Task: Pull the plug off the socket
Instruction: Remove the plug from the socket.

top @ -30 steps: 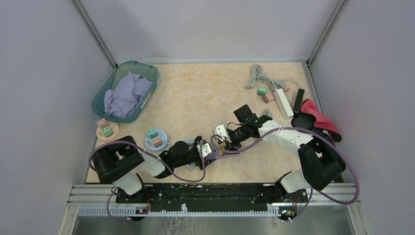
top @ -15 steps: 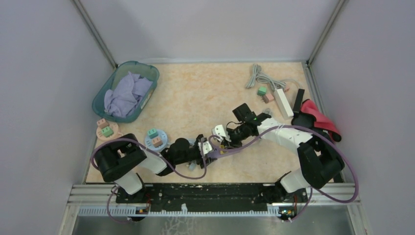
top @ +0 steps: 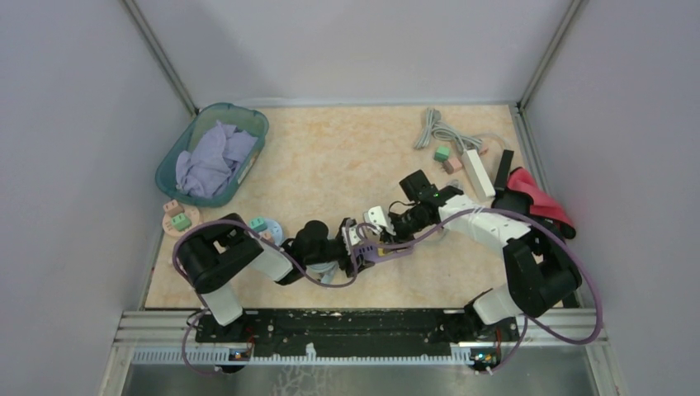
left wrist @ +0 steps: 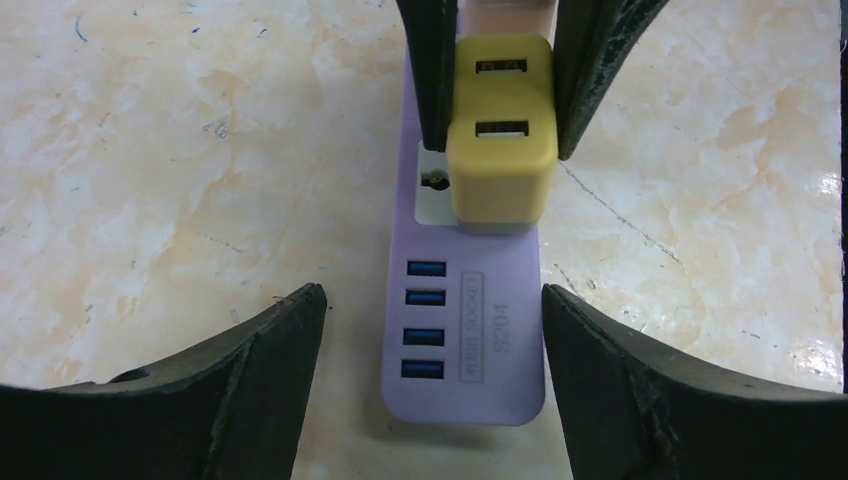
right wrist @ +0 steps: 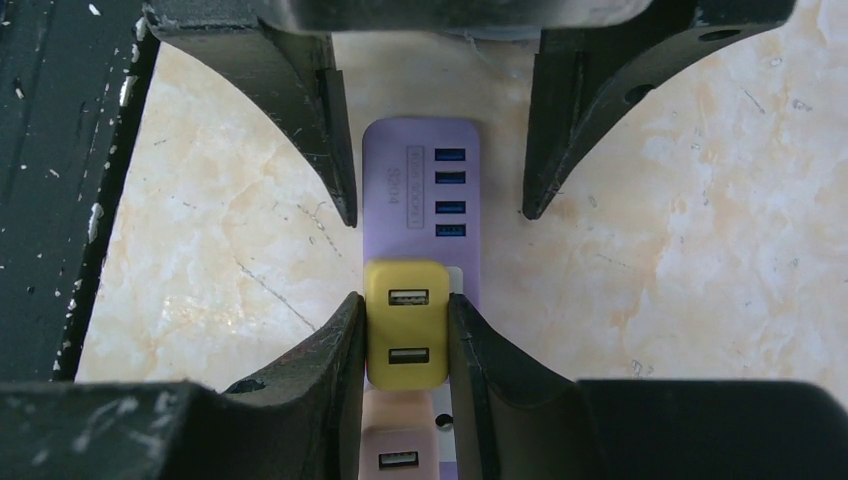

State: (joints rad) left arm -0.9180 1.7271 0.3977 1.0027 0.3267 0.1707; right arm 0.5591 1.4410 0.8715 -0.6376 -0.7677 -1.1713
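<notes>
Clamping the yellow plug (right wrist: pixel 405 335) at lower centre, the right gripper (right wrist: pixel 403 305) should pull once the wide left gripper (left wrist: pixel 430 300) pins the socket (left wrist: pixel 505 385).

The plug (left wrist: pixel 500 140) is a small yellow block with rounded corners, and its top face has two USB ports, one behind the other. It stands upright on the socket (left wrist: pixel 465 340), and its base sits against the socket's white outlet face. I cannot see any gap between them. The fingers of the right end effector (right wrist: pixel 404 330) press on two opposite sides of the plug.

The socket is a flat lilac strip which lies on the counter (left wrist: pixel 150 150). On its free end it has a column of four blue USB ports, with a small printed label beside them. A pink plug (right wrist: pixel 398 455) stands on the same strip, touching the yellow one.
</notes>
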